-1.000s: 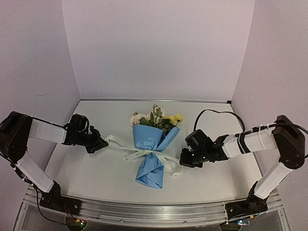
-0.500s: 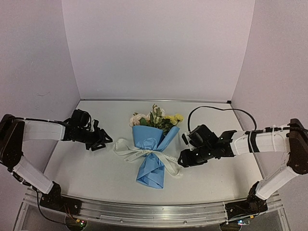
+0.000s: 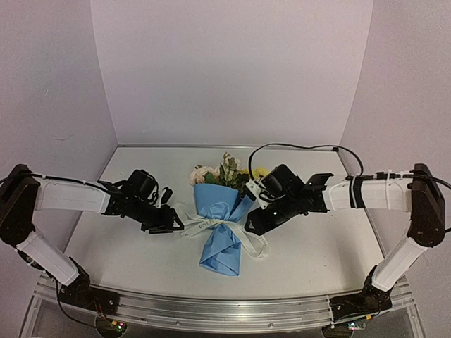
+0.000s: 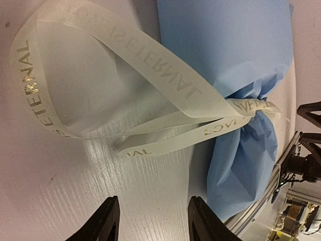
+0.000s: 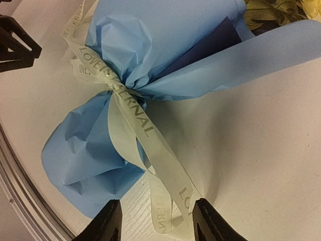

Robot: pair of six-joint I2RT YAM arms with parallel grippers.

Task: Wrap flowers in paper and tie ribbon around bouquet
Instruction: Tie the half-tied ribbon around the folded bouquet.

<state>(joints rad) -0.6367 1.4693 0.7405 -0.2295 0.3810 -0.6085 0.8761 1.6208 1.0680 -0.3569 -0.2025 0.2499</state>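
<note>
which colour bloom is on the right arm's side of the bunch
The yellow bloom, at the right edge by the right gripper; the pink bloom is at the left edge, the cream bloom top middle.

The ribbon [image 5: 131,114] bears dark printed words, "LOVE ETERNAL", repeated along its length. They read clearly at centre left of the right wrist view, and "ETERNAL" at far left of the left wrist view.
</note>
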